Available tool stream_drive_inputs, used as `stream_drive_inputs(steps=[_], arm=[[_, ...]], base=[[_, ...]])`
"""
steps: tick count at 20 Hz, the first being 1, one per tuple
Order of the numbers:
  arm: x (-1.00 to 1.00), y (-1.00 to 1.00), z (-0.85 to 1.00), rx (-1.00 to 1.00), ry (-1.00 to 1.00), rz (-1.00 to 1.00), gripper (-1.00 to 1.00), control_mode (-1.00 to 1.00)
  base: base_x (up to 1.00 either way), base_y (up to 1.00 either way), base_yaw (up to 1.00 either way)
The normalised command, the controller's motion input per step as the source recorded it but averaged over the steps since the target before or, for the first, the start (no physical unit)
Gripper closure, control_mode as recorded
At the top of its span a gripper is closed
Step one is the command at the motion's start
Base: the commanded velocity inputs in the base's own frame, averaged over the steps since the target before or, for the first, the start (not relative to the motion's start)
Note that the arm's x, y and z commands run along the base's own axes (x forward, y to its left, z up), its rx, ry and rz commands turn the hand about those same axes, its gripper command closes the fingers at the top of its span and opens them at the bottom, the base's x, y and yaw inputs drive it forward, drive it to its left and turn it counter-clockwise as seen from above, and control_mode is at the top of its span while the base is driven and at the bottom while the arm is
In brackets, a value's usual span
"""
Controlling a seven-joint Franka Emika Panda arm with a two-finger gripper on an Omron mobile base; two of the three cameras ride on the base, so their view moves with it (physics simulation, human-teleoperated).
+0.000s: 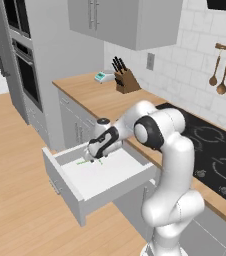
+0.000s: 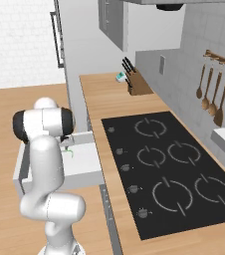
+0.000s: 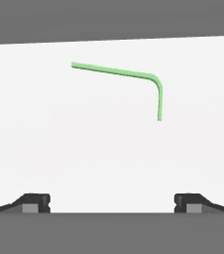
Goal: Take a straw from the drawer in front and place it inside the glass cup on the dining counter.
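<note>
While the hand (image 3: 112, 202) hovers wide apart, the straw (image 3: 134, 77) lies in the drawer (image 1: 65, 187).

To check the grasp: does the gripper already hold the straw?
No; the hand view shows the straw lying loose on the drawer floor.

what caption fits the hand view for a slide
Open gripper poised above the bent green straw lying on the white floor of the drawer.

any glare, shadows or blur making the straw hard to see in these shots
Hand view: flat, even light, no glare or shadow, the straw sharp green on the drawer's white floor. Left base view: soft render, straw a faint streak under the claw. Right base view: the arm hides most of it.
</note>
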Motion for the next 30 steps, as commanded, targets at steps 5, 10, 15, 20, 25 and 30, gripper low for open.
stream_drive_inputs(steps=[5, 10, 15, 20, 25, 30], arm=[[0.41, 0.00, -0.37, 0.00, -0.04, 0.00, -1.00, -1.00], [0.57, 0.00, -0.33, -0.03, -0.05, 0.00, -1.00, -1.00], [0.35, 0.00, -0.33, 0.00, -0.03, 0.00, -1.00, -1.00], [0.46, 0.00, -0.31, 0.00, 0.00, 0.00, -1.00, -1.00], [0.40, -0.05, -0.24, 0.00, 0.00, 0.00, -1.00, -1.00], [0.29, -0.11, -0.32, 0.00, 0.04, 0.00, -1.00, -1.00]], base=[[0.00, 0.00, 0.00], [0.00, 0.00, 0.00], [0.00, 0.00, 0.00], [0.00, 0.00, 0.00], [0.00, 0.00, 0.00], [0.00, 0.00, 0.00]])
